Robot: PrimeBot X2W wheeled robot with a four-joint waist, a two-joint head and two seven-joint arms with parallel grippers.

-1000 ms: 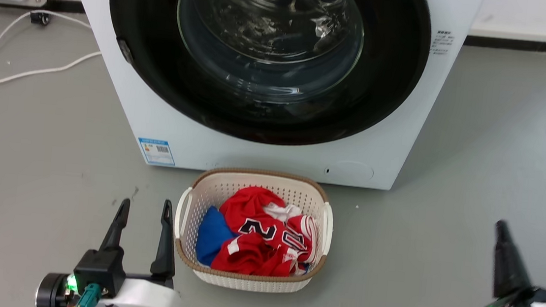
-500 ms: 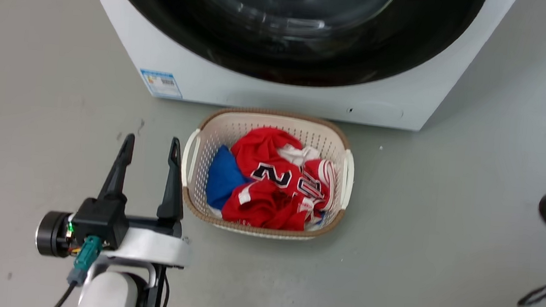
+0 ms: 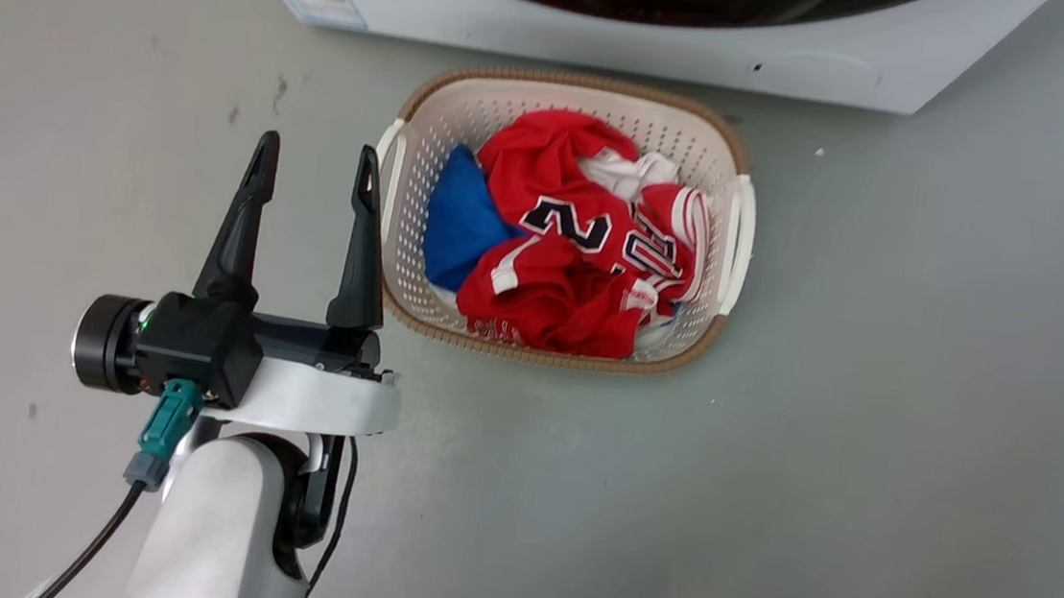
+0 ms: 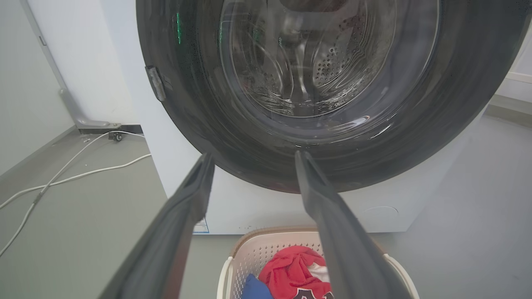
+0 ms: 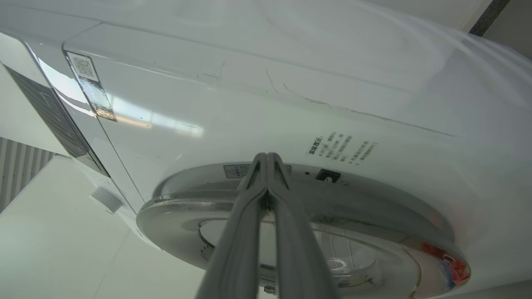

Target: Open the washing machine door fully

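Washing machine (image 4: 249, 209), white and boxy, stands on the grey floor (image 3: 864, 463), its round black door (image 4: 199, 104) lying against its front. A basket (image 3: 570, 82) of red and blue clothes (image 3: 553, 282) sits just before it. The left hand (image 3: 319, 145) hangs beside the basket, fingers spread apart. The right hand (image 5: 266, 158), fingers pressed together and empty, points at the door's rim.

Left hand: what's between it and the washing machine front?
Bare grey floor, in the head view, from the left hand to the washing machine; the laundry basket sits off to its right.
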